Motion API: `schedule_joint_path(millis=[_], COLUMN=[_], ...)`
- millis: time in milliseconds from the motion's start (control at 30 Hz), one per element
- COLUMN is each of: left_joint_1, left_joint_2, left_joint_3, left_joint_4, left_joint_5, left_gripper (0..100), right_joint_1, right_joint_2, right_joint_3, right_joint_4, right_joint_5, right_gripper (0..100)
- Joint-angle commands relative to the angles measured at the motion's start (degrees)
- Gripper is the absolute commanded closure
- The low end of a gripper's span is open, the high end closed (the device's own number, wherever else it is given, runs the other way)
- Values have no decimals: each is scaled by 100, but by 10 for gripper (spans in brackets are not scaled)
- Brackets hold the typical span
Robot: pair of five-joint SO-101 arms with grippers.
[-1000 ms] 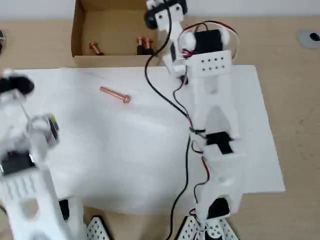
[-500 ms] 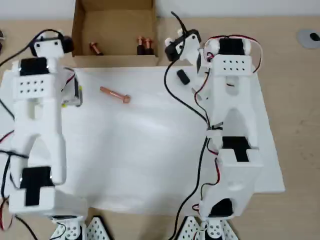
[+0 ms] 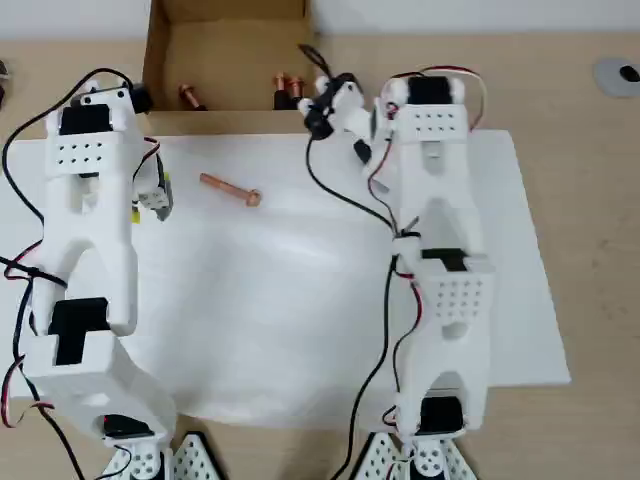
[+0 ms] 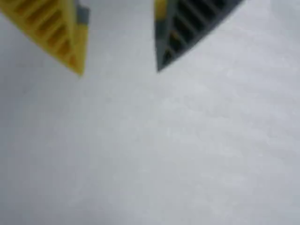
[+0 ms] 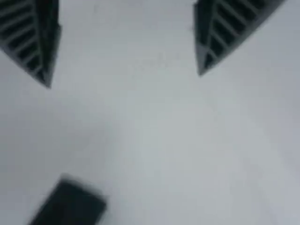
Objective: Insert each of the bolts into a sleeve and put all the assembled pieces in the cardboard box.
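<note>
A copper bolt (image 3: 230,188) lies loose on the white sheet (image 3: 300,300), near its far left. Just left of the bolt hangs my left gripper (image 3: 153,196); in the left wrist view it (image 4: 119,71) stands open over bare sheet, one finger yellow (image 4: 61,33), nothing between them. A short black sleeve (image 3: 362,152) lies at the sheet's far edge. My right gripper (image 5: 124,78) hovers open close beside that sleeve (image 5: 70,204), apart from it. The cardboard box (image 3: 155,60) at the back holds assembled copper pieces (image 3: 190,97) (image 3: 288,90).
Both white arms stretch from the table's near edge across the sheet, with cables trailing along them. A grey round object (image 3: 618,75) sits at the far right on the wooden table. The sheet's middle lies bare between the arms.
My left arm swung in from the left edge to beside the bolt. My right arm drew back from the box and came down over the black sleeve.
</note>
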Motion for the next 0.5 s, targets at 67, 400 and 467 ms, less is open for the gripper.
schedule_joint_path(millis=[67,400,467], left_joint_1=[70,132,229], left_joint_2=[-84,-593,-708], left_joint_3=[-229,-211,-158], left_joint_4=[-26,18,123], left_joint_5=[18,-9,-9], left_gripper=[892,892,892], right_joint_1=[-286,-303,-303], right_joint_2=[418,884,971], right_joint_3=[-1262,-1666,-1666], right_joint_4=[-18,-185,-334], right_joint_5=[290,695,695], right_gripper=[756,756,756])
